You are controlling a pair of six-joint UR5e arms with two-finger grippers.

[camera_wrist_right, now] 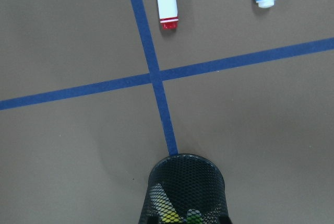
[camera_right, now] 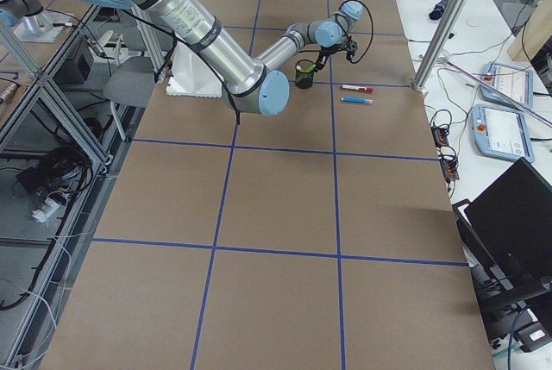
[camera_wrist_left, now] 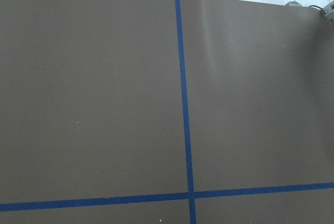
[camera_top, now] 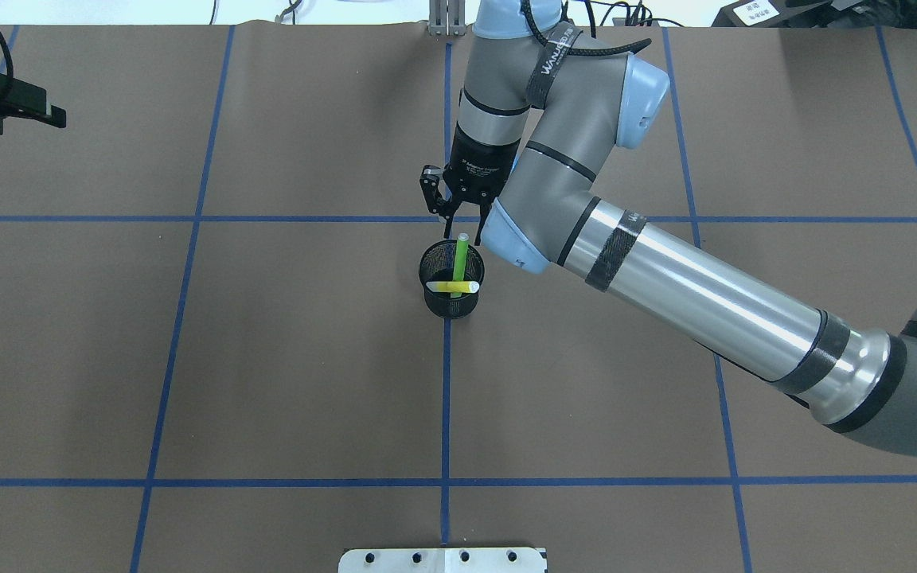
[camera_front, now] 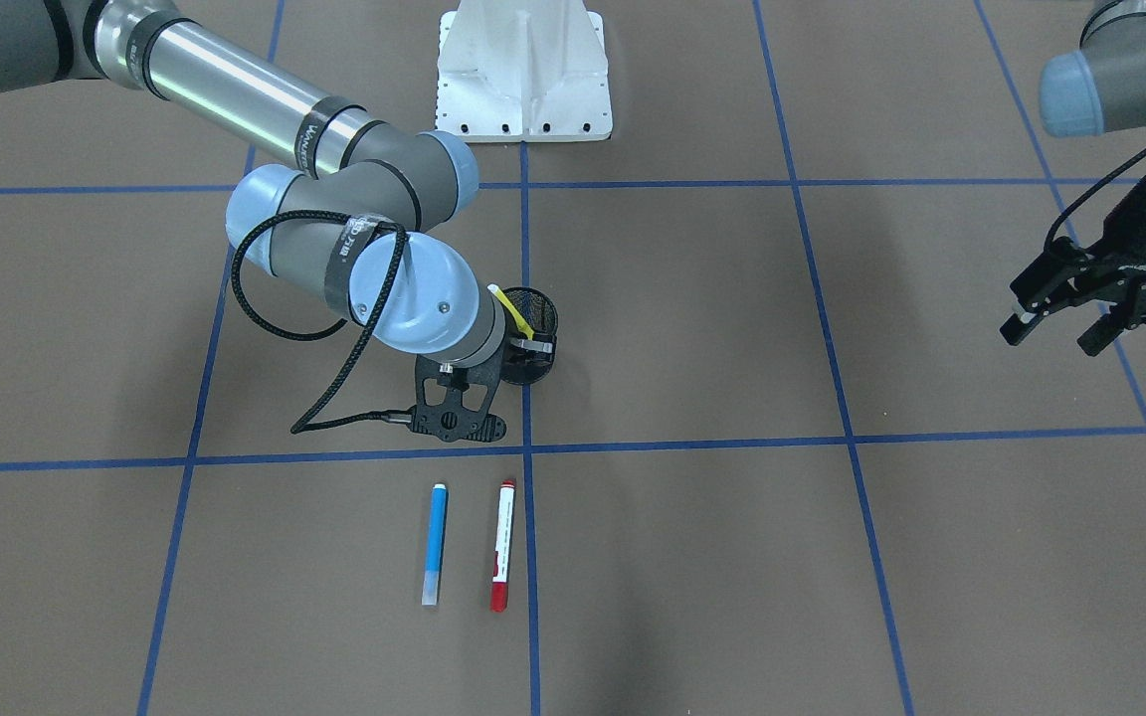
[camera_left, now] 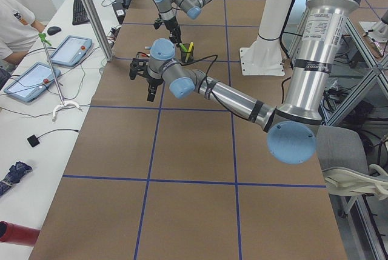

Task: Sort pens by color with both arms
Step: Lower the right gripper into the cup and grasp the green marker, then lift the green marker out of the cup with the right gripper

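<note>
A slim light green pen (camera_top: pixel 458 261) and a yellow pen (camera_top: pixel 450 286) lean inside the round black mesh cup (camera_top: pixel 449 307). In the front view, at the cup's 6 o'clock, the blue pen (camera_front: pixel 436 542) and the white pen with red ends (camera_front: pixel 502 545) lie parallel on matte brown paper (camera_front: pixel 732 597), the blue one at 9 o'clock. Overhead, the right gripper (camera_top: pixel 465 225) hangs at the cup's 12 o'clock, fingers spread and empty. The left gripper (camera_front: pixel 1052 336), well apart, also gapes empty.

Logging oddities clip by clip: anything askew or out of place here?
Only the yellow pen: it slants nearly crosswise in the mesh cup, crossing the green pen. The blue pen and red-capped pen lie parallel on the table; nothing spilled.
</note>
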